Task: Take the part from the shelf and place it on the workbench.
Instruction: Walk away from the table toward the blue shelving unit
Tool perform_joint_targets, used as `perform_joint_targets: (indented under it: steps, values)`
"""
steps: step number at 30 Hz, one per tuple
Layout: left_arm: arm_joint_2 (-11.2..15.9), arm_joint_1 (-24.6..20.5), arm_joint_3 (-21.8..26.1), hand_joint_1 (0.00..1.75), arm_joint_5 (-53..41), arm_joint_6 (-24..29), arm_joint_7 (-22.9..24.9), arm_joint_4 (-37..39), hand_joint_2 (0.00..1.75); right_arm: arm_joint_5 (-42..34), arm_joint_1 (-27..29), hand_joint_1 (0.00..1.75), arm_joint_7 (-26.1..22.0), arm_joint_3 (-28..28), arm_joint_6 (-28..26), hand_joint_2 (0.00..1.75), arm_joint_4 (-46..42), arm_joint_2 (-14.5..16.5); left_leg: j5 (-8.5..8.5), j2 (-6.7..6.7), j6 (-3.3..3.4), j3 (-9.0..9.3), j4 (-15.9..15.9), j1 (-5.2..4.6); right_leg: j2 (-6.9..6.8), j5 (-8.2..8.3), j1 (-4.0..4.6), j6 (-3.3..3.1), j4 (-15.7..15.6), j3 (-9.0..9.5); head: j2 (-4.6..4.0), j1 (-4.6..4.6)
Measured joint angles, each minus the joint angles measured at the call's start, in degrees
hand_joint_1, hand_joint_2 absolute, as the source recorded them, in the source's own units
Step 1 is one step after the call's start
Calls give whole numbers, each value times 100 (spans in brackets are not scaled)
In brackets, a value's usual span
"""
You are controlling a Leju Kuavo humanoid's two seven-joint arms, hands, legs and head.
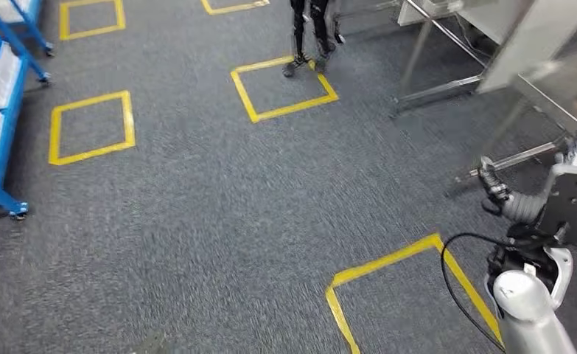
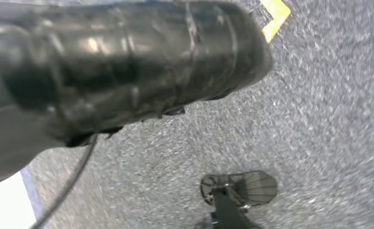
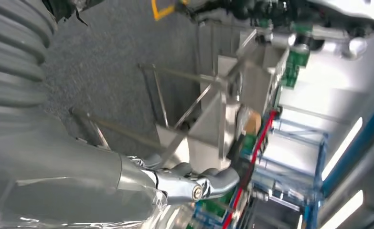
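One hand, our right hand (image 3: 185, 183), is open and empty; we judge we're moving it away from the tabletop (image 1: 558, 81) at far right; the left hand's state we cannot tell.

— Where was the right arm (image 1: 530, 313)?
— Low at the robot's right side, forearm raised, right hand (image 1: 500, 193) out ahead of the wrist, blurred.
— Holding anything?
— No; the thumb (image 3: 194, 187) lay stretched forward from the ribbed cover (image 3: 13, 52), darker fingers visible.
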Motion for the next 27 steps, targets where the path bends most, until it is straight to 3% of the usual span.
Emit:
perform_joint_targets:
  steps: [2, 3, 4, 6, 8, 9, 11, 13, 15, 17, 18, 20, 22, 23, 24, 26, 27]
  values:
    - [-5, -12, 1, 0, 0, -1, 0, 0, 0, 0, 29, 0, 3, 0, -1, 175, 5, -5, -6, -171, 7, 1, 17, 6, 75, -109, -27, 30, 504, -313, 0, 4]
    - [-8, -6, 1, 0, 0, -3, 0, 0, 0, 2, 37, 0, 4, 0, -1, 175, 7, -5, -16, -258, -2, 0, 38, 14, 83, -10, -45, 48, 489, -347, 0, 2]
    - [-9, 3, 1, 0, 0, -4, 0, 0, 0, 4, 40, 0, 5, 0, -1, 175, 7, -5, -33, -350, -23, 0, 72, 28, 103, 188, -68, 69, 265, -274, 0, 3]
    - [-9, 7, 1, 0, 1, -5, 0, 0, 0, 16, 37, 0, 10, 0, -1, 87, 9, -7, -93, -528, -93, -32, 187, 61, 327, 544, -129, 118, -428, 12, 0, 10]
    - [-4, -1, 1, 0, 1, -5, 0, 0, 0, 30, 40, 0, 21, 0, -1, 0, 9, -15, -129, -687, -168, -110, 289, 81, 551, 628, -157, 99, -780, 163, 0, 17]
    - [-4, 2, 1, 0, 1, -5, 0, 0, 0, 36, 40, 0, 27, 0, -1, 0, 9, -17, -124, -758, -202, -149, 305, 90, 577, 602, -142, 63, -786, 176, 0, 20]
    - [-8, 39, 1, 0, 1, -11, 1, 0, 0, 46, 25, 0, 32, 0, 1, 0, 7, -21, -108, -827, -263, -195, 306, 114, 423, 622, -120, -31, -799, 197, 0, 18]
    - [-14, 55, -1, 0, 1, -17, 1, 0, 0, 56, 6, 0, 34, 0, 2, 0, 5, -25, -230, -543, -315, -320, 534, 107, 269, 643, -111, -110, -841, 237, 0, -22]
    - [-19, 28, -2, 0, 1, -17, 1, 0, 0, 65, 3, 0, 38, 0, 2, 0, 3, -33, -525, -147, -355, -641, 1160, 103, 102, 637, -76, -162, -865, 262, 0, -65]
    - [-25, 12, -2, 0, 0, -19, 0, 0, 0, 71, 2, 0, 45, 0, 2, 0, 3, -38, -711, -25, -366, -967, 1754, 119, -77, 615, -39, -190, -865, 271, 0, -67]
    - [-28, 17, -2, 0, 1, -21, 1, 0, 0, 73, 1, 0, 48, 0, 2, 0, 3, -38, -669, -10, -358, -1004, 1803, 121, -163, 601, -26, -195, -865, 280, 0, -68]
    - [-32, 31, -2, 0, 2, -21, 1, 0, 0, 77, -4, 0, 52, 0, 2, 87, 3, -38, -340, 58, -312, -737, 1280, 107, -323, 565, -6, -194, -866, 318, 0, -68]
    - [-31, 22, -2, 0, 2, -17, -1, 0, 0, 81, -16, 0, 54, 0, 2, 175, 3, -38, -101, 300, -238, -354, 562, 34, -463, 523, 13, -171, -875, 367, 0, -64]
    - [-31, 13, -2, 0, 2, -15, -3, 0, 0, 83, -24, 0, 56, 0, 2, 175, 3, -40, -64, 383, -205, -250, 364, -7, -525, 506, 18, -151, -883, 386, 0, -64]
    - [-30, 9, -2, 0, 2, -14, -4, 0, 0, 85, -28, 0, 57, 1, 2, 131, 3, -42, -80, 407, -179, -221, 293, -44, -585, 493, 19, -126, -897, 402, 0, -62]
    - [-22, 24, -2, 0, 2, -12, -6, 0, 0, 89, -39, 0, 65, 4, 2, 44, 1, -49, -54, 262, -129, -194, 229, -42, -676, 463, 10, -71, -925, 437, 0, -63]
    - [-19, 38, -2, 0, 2, -11, -9, 0, 0, 91, -46, 0, 70, 12, 2, 0, -1, -54, -38, 190, -102, -154, 172, -28, -606, 428, -1, -46, -901, 450, 0, -57]
